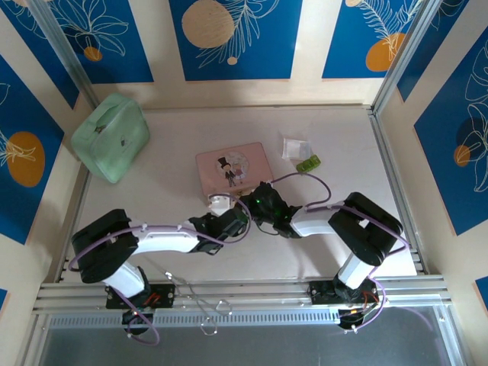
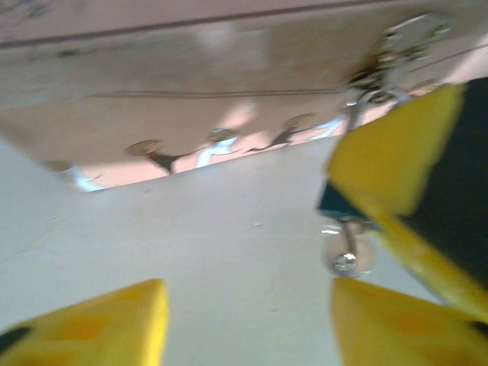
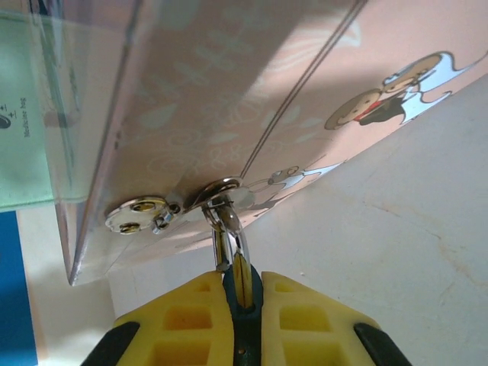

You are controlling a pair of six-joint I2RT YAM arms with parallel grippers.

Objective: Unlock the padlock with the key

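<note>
Two arms meet at the pink tin on a pale table walled by blue leaf-print panels.
The right gripper is clamped on the padlock, whose shackle passes through the tin's clasp. The left gripper hangs just beside with its fingers apart. A blurred silvery disc beneath may be the key. A green case sits far left.

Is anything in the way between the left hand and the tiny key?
Nothing visible is. The open left hand faces the blurry silvery key across bare table. The right hand, shut on the padlock, sits close beside the key.
</note>
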